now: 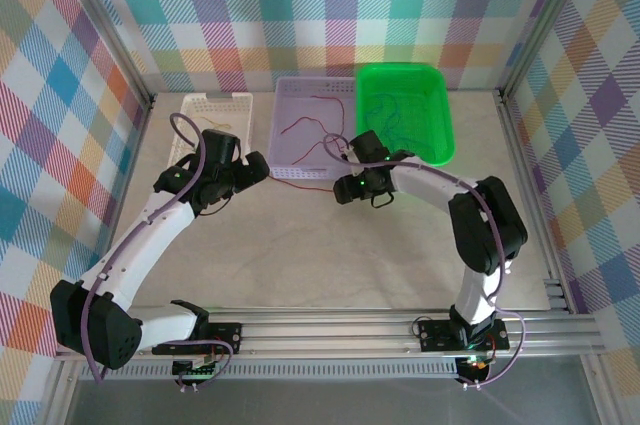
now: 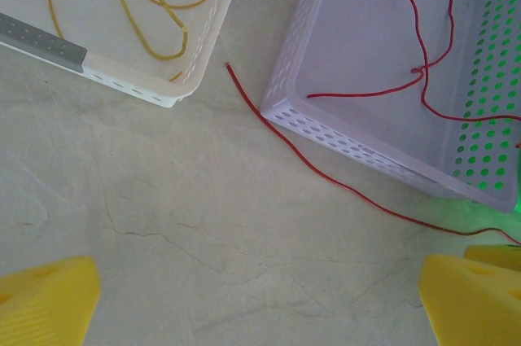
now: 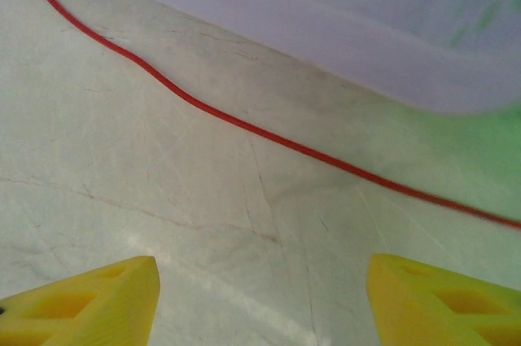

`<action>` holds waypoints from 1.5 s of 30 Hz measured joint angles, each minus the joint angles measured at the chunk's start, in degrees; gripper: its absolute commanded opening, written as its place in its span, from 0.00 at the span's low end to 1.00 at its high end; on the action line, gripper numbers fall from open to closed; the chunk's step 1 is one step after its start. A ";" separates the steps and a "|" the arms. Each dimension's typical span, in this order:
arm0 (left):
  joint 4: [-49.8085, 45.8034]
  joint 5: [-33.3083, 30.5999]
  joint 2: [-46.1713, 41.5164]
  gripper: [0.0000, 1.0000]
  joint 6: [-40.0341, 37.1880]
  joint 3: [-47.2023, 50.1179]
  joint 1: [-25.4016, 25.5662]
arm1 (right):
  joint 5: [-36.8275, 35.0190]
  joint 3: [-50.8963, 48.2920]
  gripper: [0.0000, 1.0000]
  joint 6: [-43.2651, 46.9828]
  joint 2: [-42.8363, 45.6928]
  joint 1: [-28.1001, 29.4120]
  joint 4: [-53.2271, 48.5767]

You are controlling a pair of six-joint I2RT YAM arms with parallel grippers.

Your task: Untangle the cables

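we are on the stray red cable [image 3: 244, 124], which lies on the surface just beside the lilac basket [image 2: 350, 144]. our right fingers [image 3: 89, 297] hover spread above it; left fingers [image 2: 49, 297] are spread too, both empty. next we lower and pinch it.

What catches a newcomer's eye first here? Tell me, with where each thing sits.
The bright green basket stands out first, rightmost in a row of three at the back of the table, next to a lilac basket and a white basket. Then the thin red cable trailing over the pale table in front of the lilac basket.
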State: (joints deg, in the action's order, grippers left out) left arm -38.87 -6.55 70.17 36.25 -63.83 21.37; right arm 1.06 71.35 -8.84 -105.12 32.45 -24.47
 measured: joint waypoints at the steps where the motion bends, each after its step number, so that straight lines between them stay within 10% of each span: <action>1: 0.00 -0.07 -0.04 1.00 0.00 0.11 0.00 | -0.46 0.00 0.68 0.72 -0.74 -0.02 1.05; 25: -0.02 -1.51 -0.39 1.00 -0.02 0.81 0.02 | -4.66 -0.79 0.65 9.46 -7.23 0.15 9.20; 45: -0.02 -1.64 -3.65 1.00 -0.02 0.98 0.31 | 8.72 -8.85 0.48 7.89 -0.57 9.29 5.75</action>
State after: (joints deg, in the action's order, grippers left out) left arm -38.89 -8.19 66.52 36.23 -62.85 21.67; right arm 9.78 62.50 -0.95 -105.69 41.74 -18.72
